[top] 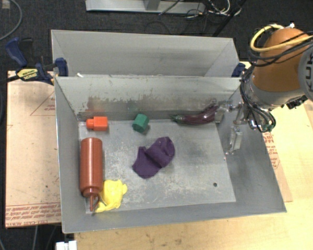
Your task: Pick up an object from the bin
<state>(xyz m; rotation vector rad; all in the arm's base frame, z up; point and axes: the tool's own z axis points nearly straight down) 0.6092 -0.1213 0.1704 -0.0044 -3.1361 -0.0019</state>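
My gripper [233, 137] hangs at the bin's right side, over the sloping right wall and above the floor. Nothing shows in it. Nearest to it, a dark purple aubergine-shaped thing [196, 119] lies along the back wall, just to the gripper's left. A crumpled purple cloth [155, 157] lies in the middle of the floor, well to the left of the gripper and lower in the view.
A small green block [141, 123] and an orange block [97, 123] sit near the back wall at left. A red-brown bottle [91, 165] lies along the left wall, with a yellow crumpled thing [112, 194] at its lower end. The arm's orange cover stands outside the bin's right rim.
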